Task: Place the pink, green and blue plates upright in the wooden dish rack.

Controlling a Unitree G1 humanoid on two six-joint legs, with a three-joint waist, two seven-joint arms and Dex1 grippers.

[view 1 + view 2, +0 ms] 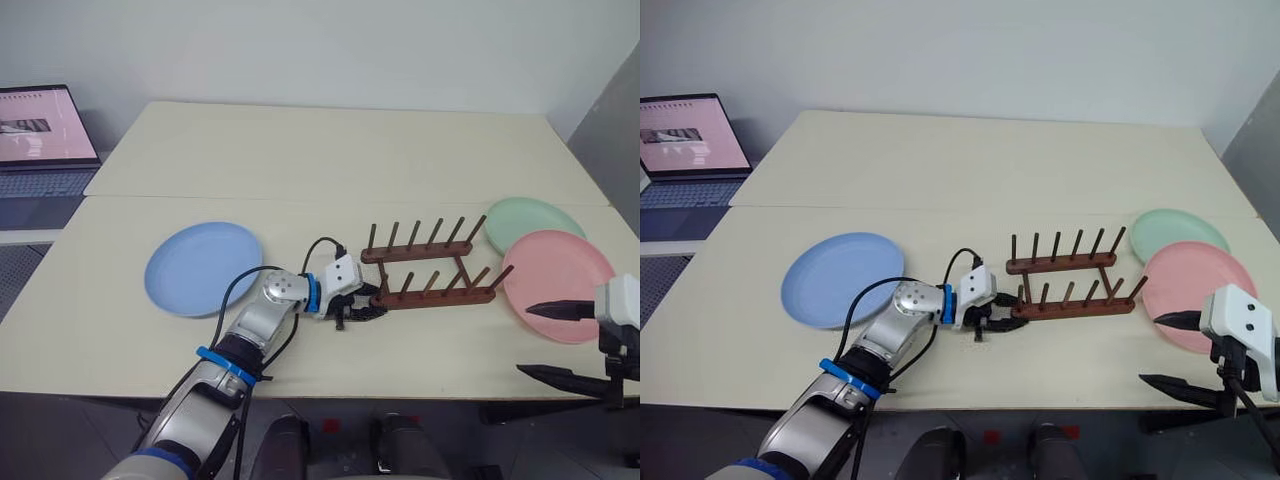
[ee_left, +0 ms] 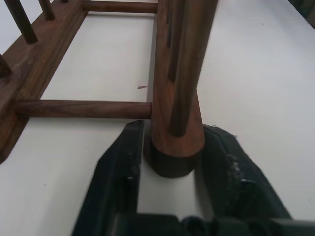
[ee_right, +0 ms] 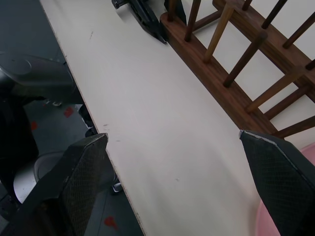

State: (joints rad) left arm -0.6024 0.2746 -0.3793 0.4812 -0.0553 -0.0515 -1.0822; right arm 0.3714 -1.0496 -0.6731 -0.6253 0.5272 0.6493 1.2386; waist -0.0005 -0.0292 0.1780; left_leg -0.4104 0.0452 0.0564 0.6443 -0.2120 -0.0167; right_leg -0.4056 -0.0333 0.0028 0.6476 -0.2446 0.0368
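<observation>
The wooden dish rack [image 1: 430,270] stands empty on the table, right of centre. My left gripper [image 1: 362,307] is at the rack's left end, and in the left wrist view its fingers [image 2: 118,167] straddle the end of the near base bar [image 2: 174,142], with a thin gap showing on one side. The blue plate [image 1: 203,267] lies flat to the left. Flat to the right of the rack lie the green plate [image 1: 530,222] and the pink plate [image 1: 560,270]. My right gripper [image 1: 545,340] hovers wide open over the table's front right edge, beside the pink plate, holding nothing.
A laptop [image 1: 40,140] sits on a side surface at the far left. The pale table [image 1: 330,150] has a seam running across it behind the rack. The table's front edge [image 3: 98,128] lies under my right gripper.
</observation>
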